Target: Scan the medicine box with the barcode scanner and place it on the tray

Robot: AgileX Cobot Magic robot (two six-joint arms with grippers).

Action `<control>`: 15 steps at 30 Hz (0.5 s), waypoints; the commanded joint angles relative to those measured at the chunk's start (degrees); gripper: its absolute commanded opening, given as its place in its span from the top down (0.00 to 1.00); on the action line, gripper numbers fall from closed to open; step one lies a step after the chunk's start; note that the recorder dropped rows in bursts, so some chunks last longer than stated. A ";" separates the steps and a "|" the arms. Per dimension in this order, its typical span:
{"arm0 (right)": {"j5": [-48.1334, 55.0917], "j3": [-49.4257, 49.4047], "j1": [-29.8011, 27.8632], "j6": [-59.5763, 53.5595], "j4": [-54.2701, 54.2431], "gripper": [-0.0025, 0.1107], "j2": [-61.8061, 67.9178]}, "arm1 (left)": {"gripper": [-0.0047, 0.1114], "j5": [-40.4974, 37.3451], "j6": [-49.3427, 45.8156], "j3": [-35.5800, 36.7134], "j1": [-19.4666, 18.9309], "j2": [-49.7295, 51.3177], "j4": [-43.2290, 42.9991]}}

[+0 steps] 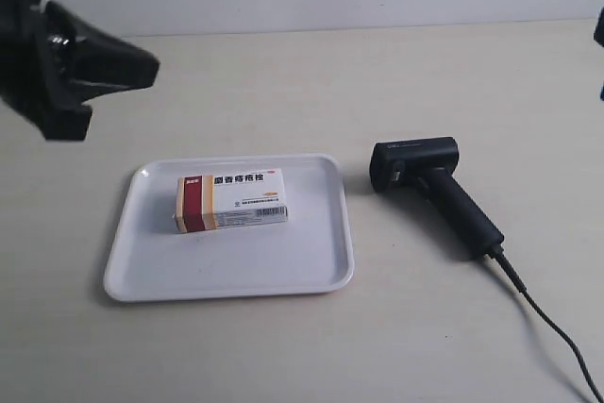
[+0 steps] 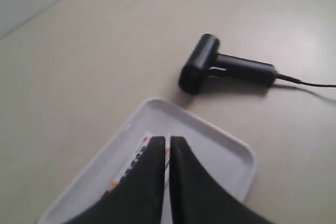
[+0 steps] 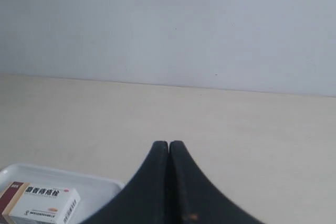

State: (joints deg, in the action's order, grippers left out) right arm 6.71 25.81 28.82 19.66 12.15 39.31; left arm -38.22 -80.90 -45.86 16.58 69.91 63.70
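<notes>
The medicine box (image 1: pixel 231 200) lies flat on the white tray (image 1: pixel 311 271), its dark red band toward the exterior view's left. The black barcode scanner (image 1: pixel 434 186) lies on the table beside the tray, on the exterior view's right. My left gripper (image 1: pixel 142 68) hangs above the table past the tray's far left corner, shut and empty. In the left wrist view the gripper (image 2: pixel 168 140) covers most of the box (image 2: pixel 137 150) on the tray (image 2: pixel 220 145), with the scanner (image 2: pixel 210 66) beyond. My right gripper (image 3: pixel 168 143) is shut and empty, away from the box (image 3: pixel 44 203) and tray (image 3: pixel 100 190).
The scanner's black cable (image 1: pixel 557 327) runs from the handle over the table toward the exterior view's lower right corner. A dark sliver of the right arm (image 1: pixel 600 40) shows at that view's right edge. A pale wall (image 3: pixel 168 24) rises behind the beige table.
</notes>
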 commanded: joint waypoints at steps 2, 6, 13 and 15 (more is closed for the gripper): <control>1.01 -2.90 -0.21 -0.08 0.02 0.97 -5.34 | 0.91 16.06 -0.05 16.80 0.05 -15.27 9.39; 1.11 -2.90 -0.21 -0.08 0.02 0.97 -7.02 | 0.91 13.87 -0.05 24.27 0.05 -23.99 9.41; 0.99 -2.90 -0.21 -0.08 0.02 0.97 -7.29 | 0.91 12.26 -0.05 30.76 0.05 -32.67 8.82; 0.88 -2.90 -0.21 -0.08 0.02 0.97 -7.29 | 0.91 19.54 -1.93 33.97 -0.96 -37.43 9.25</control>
State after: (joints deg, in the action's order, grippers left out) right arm 7.94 23.12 28.82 19.66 12.15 32.25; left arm -23.97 -81.84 -14.25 16.58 36.24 71.95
